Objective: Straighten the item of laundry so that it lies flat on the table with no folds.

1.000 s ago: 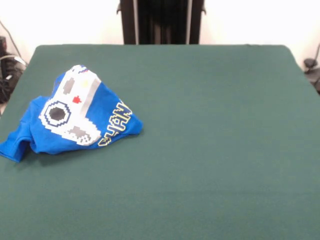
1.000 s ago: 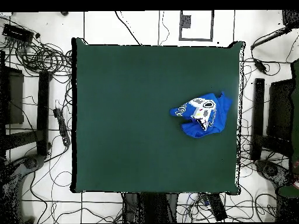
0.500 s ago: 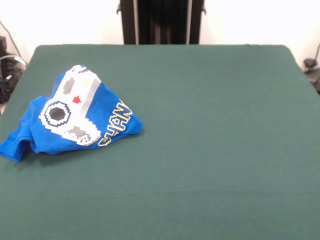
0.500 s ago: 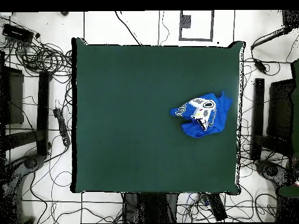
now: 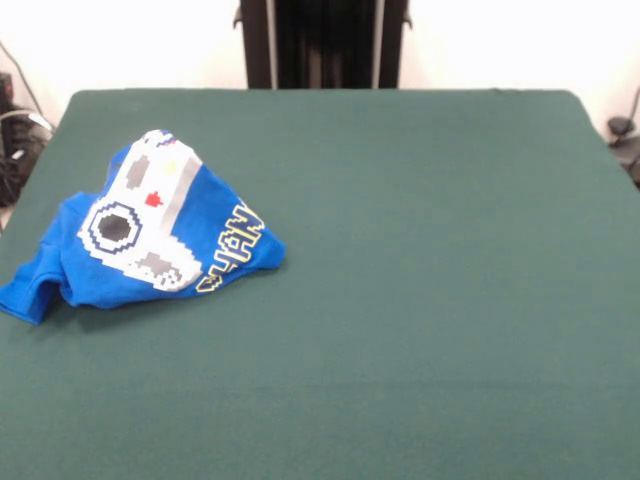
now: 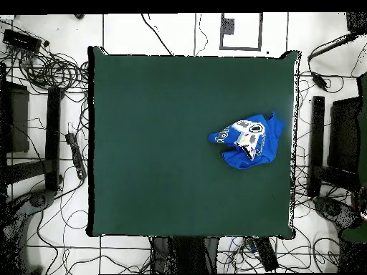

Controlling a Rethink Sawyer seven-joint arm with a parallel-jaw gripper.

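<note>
Crumpled T-shirt (image 5: 150, 232) near one table (image 5: 420, 300) edge, gripper nowhere in either view.

Bunched into a rough mound close to the table's side edge in the overhead view (image 6: 247, 140), well off the centre, controller print up and lettering creased along one fold. One sleeve trailing toward the edge. Folded over itself, so not yet flat. Gripper state impossible to tell, arm apparently drawn back.

Only the robot's pedestal (image 5: 322, 43) showed in front view: black upright column w/ vertical ribs, a pale grey strip down each side, black outer rails. Overhead view gave a dark blocky base (image 6: 188, 254) at the table edge, cables trailing round it. No arm, no markings or screws legible.
</note>
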